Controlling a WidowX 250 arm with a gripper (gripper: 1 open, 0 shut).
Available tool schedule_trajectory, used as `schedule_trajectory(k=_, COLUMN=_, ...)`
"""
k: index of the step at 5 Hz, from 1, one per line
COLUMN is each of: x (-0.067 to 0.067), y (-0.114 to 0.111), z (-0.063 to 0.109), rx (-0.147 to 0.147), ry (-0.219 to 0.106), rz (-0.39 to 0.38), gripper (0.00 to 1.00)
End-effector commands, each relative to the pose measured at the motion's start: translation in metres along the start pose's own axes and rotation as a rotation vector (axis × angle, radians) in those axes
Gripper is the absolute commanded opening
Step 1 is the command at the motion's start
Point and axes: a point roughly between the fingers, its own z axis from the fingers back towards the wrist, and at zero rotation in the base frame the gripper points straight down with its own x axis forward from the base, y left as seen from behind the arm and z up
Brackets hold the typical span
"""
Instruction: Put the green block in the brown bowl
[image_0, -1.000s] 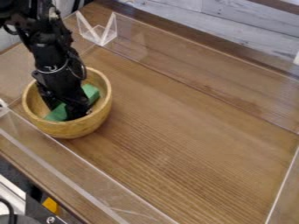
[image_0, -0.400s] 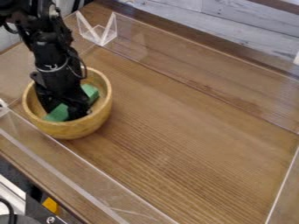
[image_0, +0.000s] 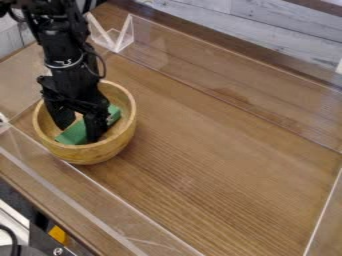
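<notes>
The brown bowl (image_0: 96, 152) stands at the left of the wooden table. Inside it lies the green block (image_0: 76, 131), leaning across the bowl's floor toward the right inner wall. My gripper (image_0: 80, 120) hangs on its black arm directly over the bowl, open. Its two dark fingers (image_0: 62, 114) straddle the block without touching it, and they hide part of it. Nothing is held.
Low clear plastic walls (image_0: 201, 60) fence the wooden table (image_0: 214, 140) on all sides. A clear folded plastic piece (image_0: 118, 35) stands at the back left corner. A black unit with a yellow label (image_0: 54, 236) sits below the front edge.
The gripper was shut low in the bowl on the block. It has opened, let the block go, and lifted slightly. The block now rests in the bowl.
</notes>
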Motion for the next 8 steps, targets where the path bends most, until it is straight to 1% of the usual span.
schedule_trajectory(k=1, x=0.01, y=0.006, z=0.01, rx=0.013, ry=-0.046, rz=-0.03, gripper=1.0)
schedule_trajectory(k=2, x=0.013, y=0.009, z=0.01, rx=0.004, ry=-0.048, rz=-0.054, gripper=1.0)
schedule_trajectory(k=4, x=0.01, y=0.012, z=0.026, rx=-0.011, ry=-0.053, rz=-0.031, gripper=1.0)
schedule_trajectory(k=6, x=0.004, y=0.017, z=0.028, rx=-0.019, ry=-0.054, rz=-0.032, gripper=1.0)
schedule_trajectory(k=8, x=0.012, y=0.016, z=0.01, rx=-0.03, ry=-0.054, rz=-0.032, gripper=1.0)
